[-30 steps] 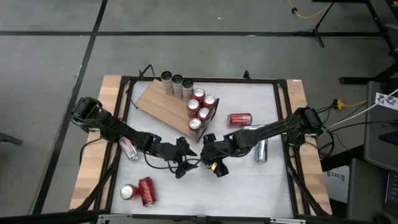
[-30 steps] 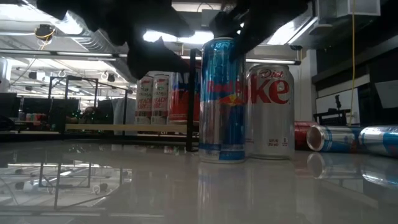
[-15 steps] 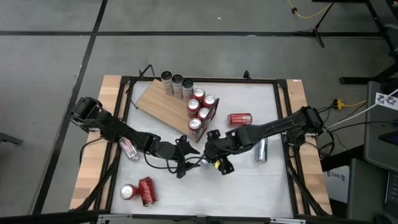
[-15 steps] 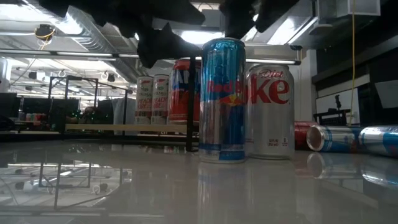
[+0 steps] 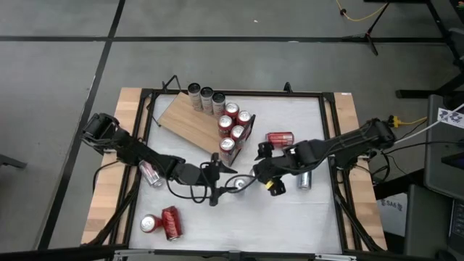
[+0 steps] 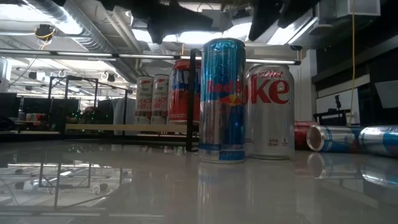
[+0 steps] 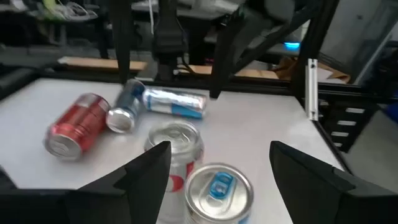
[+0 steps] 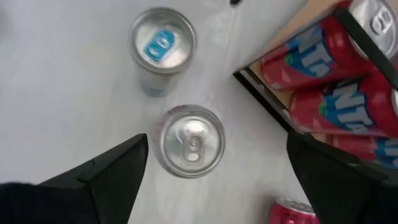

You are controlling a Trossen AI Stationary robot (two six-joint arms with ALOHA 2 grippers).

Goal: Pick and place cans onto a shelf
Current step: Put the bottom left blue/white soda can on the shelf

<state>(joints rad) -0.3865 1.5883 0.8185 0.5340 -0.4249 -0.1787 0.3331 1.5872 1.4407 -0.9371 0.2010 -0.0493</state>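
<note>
Eight cans (image 5: 233,122) already stood on the shelf (image 5: 190,122) at the table's twelve o'clock; about seven more waited. At centre, a blue-silver can (image 5: 240,184) and a Diet Coke can (image 8: 191,141) stood upright, axes vertical. Left gripper (image 5: 225,182) and right gripper (image 5: 262,172) hovered there, jaws wide, empty.

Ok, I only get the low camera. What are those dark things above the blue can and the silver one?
Observer: Both arms. The left gripper is at the blue can, with its fingers open either side.
Child: And the other arm?
Observer: The right gripper looks straight down on the silver cola can, fingers open.
Child: Any cans I can't see?
Observer: Two red cans sit together near the table's front left.
</note>
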